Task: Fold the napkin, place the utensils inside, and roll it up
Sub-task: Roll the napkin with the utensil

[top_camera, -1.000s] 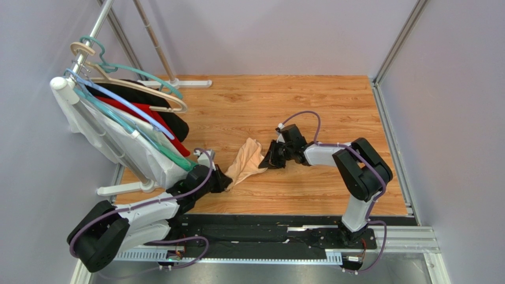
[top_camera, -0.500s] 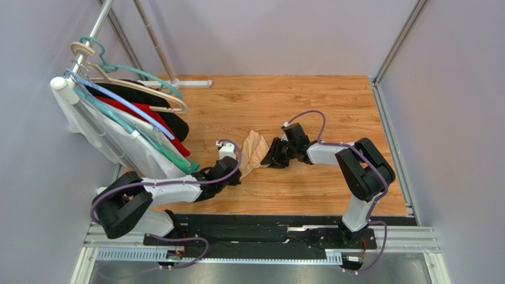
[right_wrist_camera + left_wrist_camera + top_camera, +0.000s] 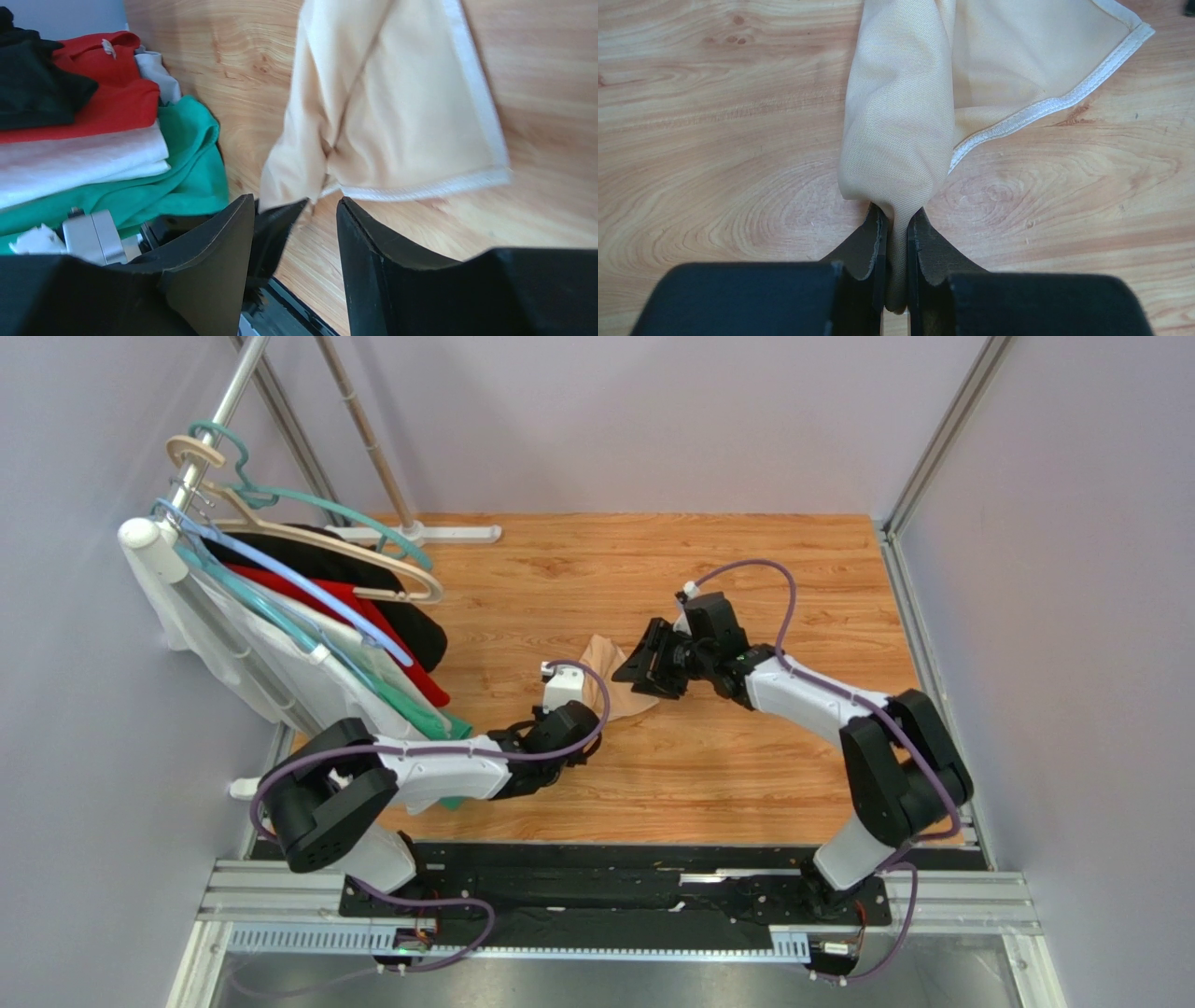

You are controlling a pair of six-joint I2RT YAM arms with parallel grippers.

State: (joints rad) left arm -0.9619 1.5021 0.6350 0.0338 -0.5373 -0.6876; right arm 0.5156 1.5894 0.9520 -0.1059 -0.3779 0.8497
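The napkin (image 3: 899, 126), pale peach cloth with a white stitched hem, lies bunched on the wooden table (image 3: 730, 756). My left gripper (image 3: 896, 210) is shut on a gathered fold at its near end. In the top view the left gripper (image 3: 596, 717) sits at the napkin's (image 3: 617, 686) near-left side. The right gripper (image 3: 643, 672) hovers just right of the cloth. In the right wrist view the right gripper (image 3: 295, 203) stands open with nothing between its fingers, and the napkin (image 3: 400, 105) lies ahead of it. The utensils are out of view.
A rack (image 3: 232, 420) at the left carries hangers with black, red (image 3: 351, 602), white and green garments. Their lower ends, red (image 3: 105, 98) and green (image 3: 189, 175), lie close to the left gripper. Grey walls enclose the table.
The right gripper has opened, let go of the napkin and drawn back up and away. The left arm has reached farther right with the napkin end, bunching the cloth.
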